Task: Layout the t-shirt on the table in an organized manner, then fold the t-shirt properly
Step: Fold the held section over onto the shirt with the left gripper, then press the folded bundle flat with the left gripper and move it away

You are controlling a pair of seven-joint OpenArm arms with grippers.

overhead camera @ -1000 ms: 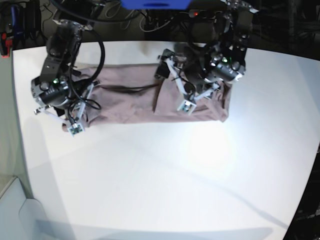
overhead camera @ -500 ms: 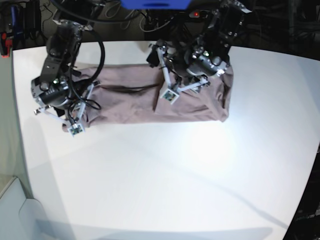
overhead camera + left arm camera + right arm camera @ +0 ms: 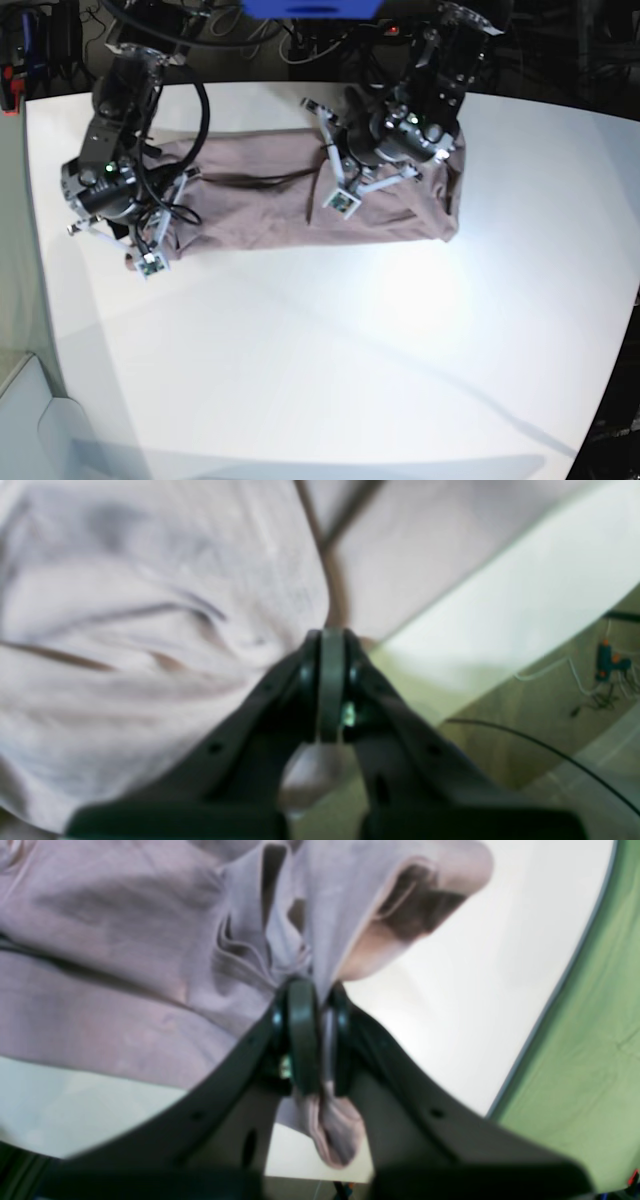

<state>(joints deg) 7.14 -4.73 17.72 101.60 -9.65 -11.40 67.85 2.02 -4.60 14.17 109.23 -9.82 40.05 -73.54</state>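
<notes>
- Lying along the far side of the white table (image 3: 330, 340), the mauve-pink t-shirt (image 3: 260, 205) forms a long folded band
- right gripper (image 3: 310, 990) pinches a bunched shirt end
- left gripper (image 3: 327, 635) is pressed together at the shirt's far edge

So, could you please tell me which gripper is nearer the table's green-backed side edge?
Right. The right gripper, shut on the t-shirt, is by that edge of the table; the left gripper sits towards the shirt's other end.

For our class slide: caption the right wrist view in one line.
Right gripper shut on a bunched fold of the t-shirt above the table.
</notes>
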